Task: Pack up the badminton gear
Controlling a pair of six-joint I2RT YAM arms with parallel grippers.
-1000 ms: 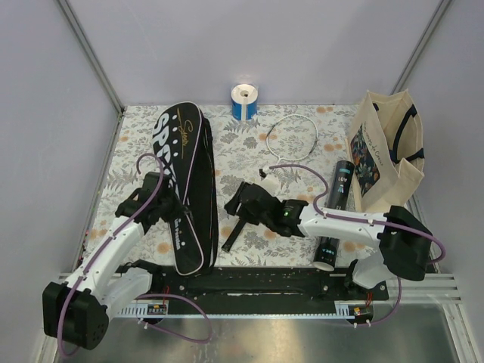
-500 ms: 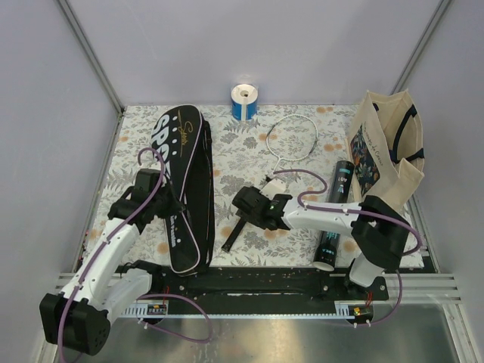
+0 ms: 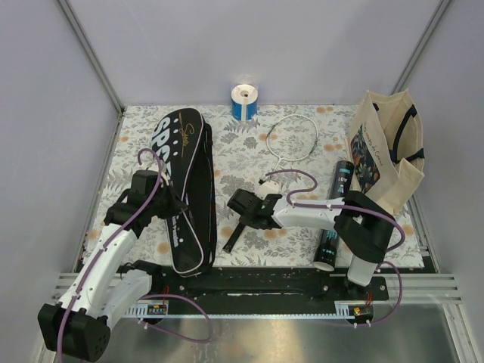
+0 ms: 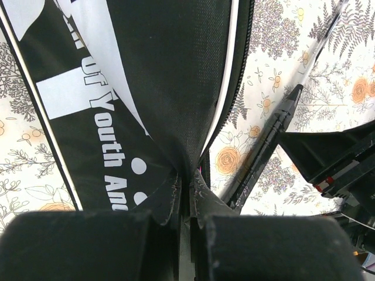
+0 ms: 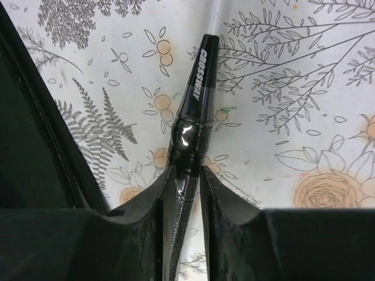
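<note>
- Where its black handle (image 5: 190, 134) runs between the right pincer's (image 5: 188, 181) fingers, the racket (image 3: 293, 138) is not yet clamped, both pads still closing on it; its white hoop lies well beyond the fingertips.
- Just to this pincer's left lies the black SPORT cover (image 3: 181, 181), a fold of it pinched tight in the left pincer (image 4: 186, 213).
- Off to the right pincer's other side, the black tube (image 3: 342, 181) lies beside a cloth bag (image 3: 389, 162).

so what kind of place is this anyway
Probably a robot test booth, not a home or court: plain grey walls with metal corner posts, a left arm and right arm bolted to a black rail, and a racket cover staged on a floral tablecloth.
</note>
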